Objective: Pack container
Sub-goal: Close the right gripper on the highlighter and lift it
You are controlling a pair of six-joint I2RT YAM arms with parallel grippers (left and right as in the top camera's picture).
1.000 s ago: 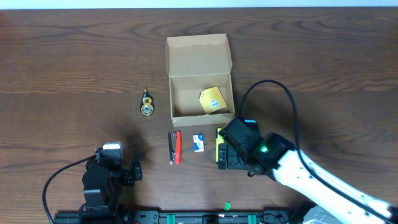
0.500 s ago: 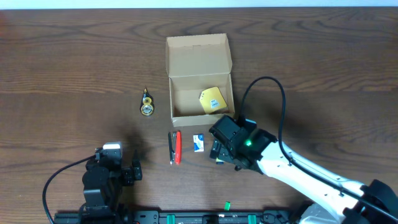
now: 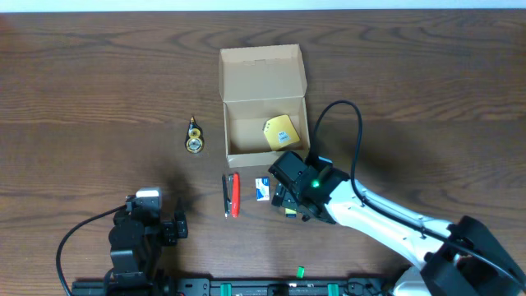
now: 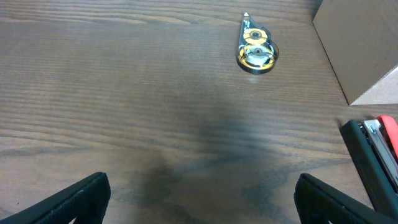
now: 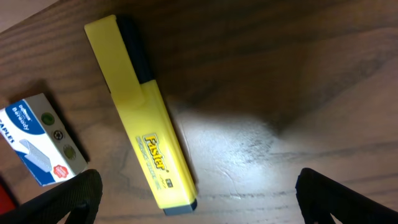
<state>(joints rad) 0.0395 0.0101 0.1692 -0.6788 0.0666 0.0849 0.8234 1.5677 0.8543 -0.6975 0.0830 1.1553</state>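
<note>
**Figure: overhead and wrist views, packing in progress.** The cardboard container (image 3: 246, 127) stands open at upper centre of the table (image 3: 427, 82). Its flap lid (image 3: 261, 70) is folded back toward the top edge, and a yellow sticky-note pad (image 3: 281, 132) lies in its lower right corner.

The right end effector (image 5: 199, 190), fingers spread wide and holding nothing, hovers just below the container's near wall, over a yellow highlighter (image 5: 142, 118). In the right wrist view the highlighter's long axis runs from upper left to lower right. It lies left of the midline between the fingers, so a grasp probably calls for a small shift toward it. A box of staples (image 5: 42, 147) sits just beside it at lower left, leaving little room on that side. A red-and-black stapler (image 3: 232, 195) lies further left.

The left end effector (image 4: 202, 199), likewise spread and empty, sits at lower left, well apart from the container, so the right arm is the nearer. A correction-tape dispenser (image 3: 195, 136) lies left of the container. The short path from the highlighter up to the open top looks unobstructed.
</note>
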